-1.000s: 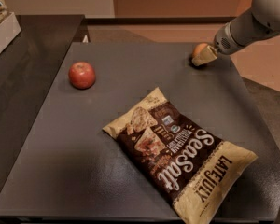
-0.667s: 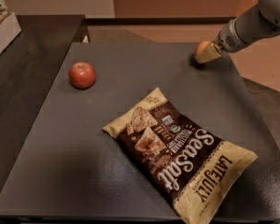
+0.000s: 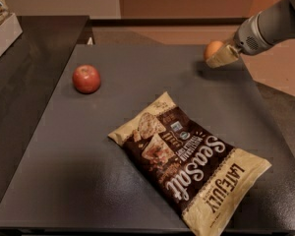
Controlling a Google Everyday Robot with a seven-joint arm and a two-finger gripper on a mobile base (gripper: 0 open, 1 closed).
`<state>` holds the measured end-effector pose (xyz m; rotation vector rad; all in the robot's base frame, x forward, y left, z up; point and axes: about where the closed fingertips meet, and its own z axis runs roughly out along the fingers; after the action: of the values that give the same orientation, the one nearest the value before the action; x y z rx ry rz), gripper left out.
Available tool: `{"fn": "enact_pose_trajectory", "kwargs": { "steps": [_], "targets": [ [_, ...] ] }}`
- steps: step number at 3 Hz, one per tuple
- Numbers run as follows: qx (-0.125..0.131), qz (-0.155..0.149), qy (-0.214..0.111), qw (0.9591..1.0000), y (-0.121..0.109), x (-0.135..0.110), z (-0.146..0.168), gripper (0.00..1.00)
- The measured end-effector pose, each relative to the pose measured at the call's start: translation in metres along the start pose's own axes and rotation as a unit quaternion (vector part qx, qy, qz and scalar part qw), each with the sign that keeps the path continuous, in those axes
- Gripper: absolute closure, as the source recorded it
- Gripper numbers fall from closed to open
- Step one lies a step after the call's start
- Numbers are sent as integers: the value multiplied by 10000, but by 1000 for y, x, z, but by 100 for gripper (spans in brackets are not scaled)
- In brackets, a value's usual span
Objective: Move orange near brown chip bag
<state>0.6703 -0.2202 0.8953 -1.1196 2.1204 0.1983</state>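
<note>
Orange [image 3: 212, 47] is sitting in the gripper [image 3: 216, 56] well beyond the brown chip bag [image 3: 191, 168], up and to the bag's right, near the far right edge of the counter [image 3: 88, 156] and clearly apart from the bag. The gripper is pinching the fruit, with one tan finger [image 3: 225, 58] crossing its lower right side. The grey arm [image 3: 273, 27] is reaching in from above and to the right of the bag. A dark shadow is lying on the counter just under the orange. The brown chip bag is lying flat and diagonally on the near half of the counter, its tan ends pointing up-left and down-right. A red apple [image 3: 86, 78] is resting to the bag's upper left, well apart from both bag and orange.
</note>
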Motion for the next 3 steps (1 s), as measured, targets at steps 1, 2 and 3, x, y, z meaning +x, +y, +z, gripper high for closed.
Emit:
{"fn": "enact_pose_trajectory", "kwargs": {
  "steps": [1, 2, 3],
  "targets": [
    [-477, -625, -146, 9968, 46, -7, -14, 100],
    [-1055, -1158, -157, 9875, 96, -4, -16, 100],
    [-1547, -1436, -11, 9775, 132, 8, -7, 100]
  ]
}}
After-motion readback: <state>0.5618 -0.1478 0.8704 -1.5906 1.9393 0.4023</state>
